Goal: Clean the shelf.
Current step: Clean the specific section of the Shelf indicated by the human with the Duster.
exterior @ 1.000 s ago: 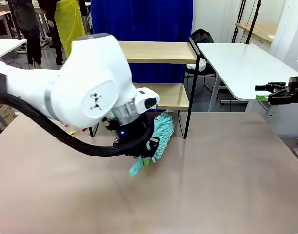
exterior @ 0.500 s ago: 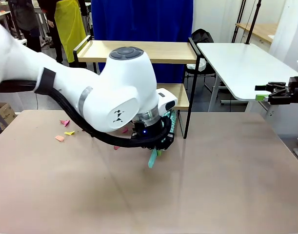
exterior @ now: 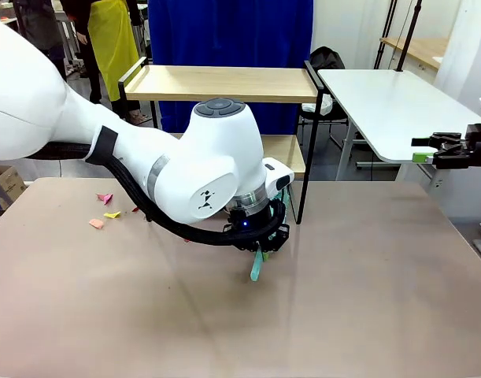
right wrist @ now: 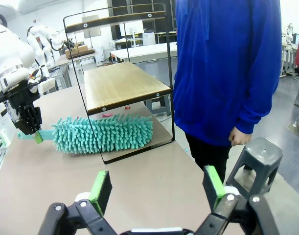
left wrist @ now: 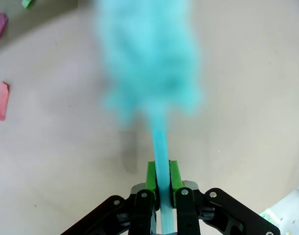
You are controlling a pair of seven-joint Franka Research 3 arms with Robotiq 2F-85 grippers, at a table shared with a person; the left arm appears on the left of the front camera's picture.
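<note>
The shelf [exterior: 224, 83] stands at the table's far edge, with its lower board [exterior: 286, 154] partly behind my left arm. My left gripper [exterior: 264, 239] is shut on the handle of a teal fluffy duster [exterior: 256, 269], low over the table in front of the shelf. In the left wrist view the green pads [left wrist: 150, 174] clamp the handle [left wrist: 160, 147] and the duster head [left wrist: 149, 63] is blurred. From the right wrist, the duster head [right wrist: 103, 133] is held under the shelf's lower board [right wrist: 122, 85], over the table. My right gripper [exterior: 441, 151] hangs open at the far right, its fingers [right wrist: 100, 191] wide apart.
Coloured paper scraps [exterior: 105, 206] lie on the table left of my arm, and a pink scrap [right wrist: 107, 115] lies under the shelf. A person in blue [right wrist: 227, 68] stands behind the shelf beside a grey stool [right wrist: 257, 161]. A white table [exterior: 382, 102] is at the back right.
My left arm has swung right and turned, carrying the duster toward the shelf; its head is now hidden behind the arm. The right gripper has not moved.
</note>
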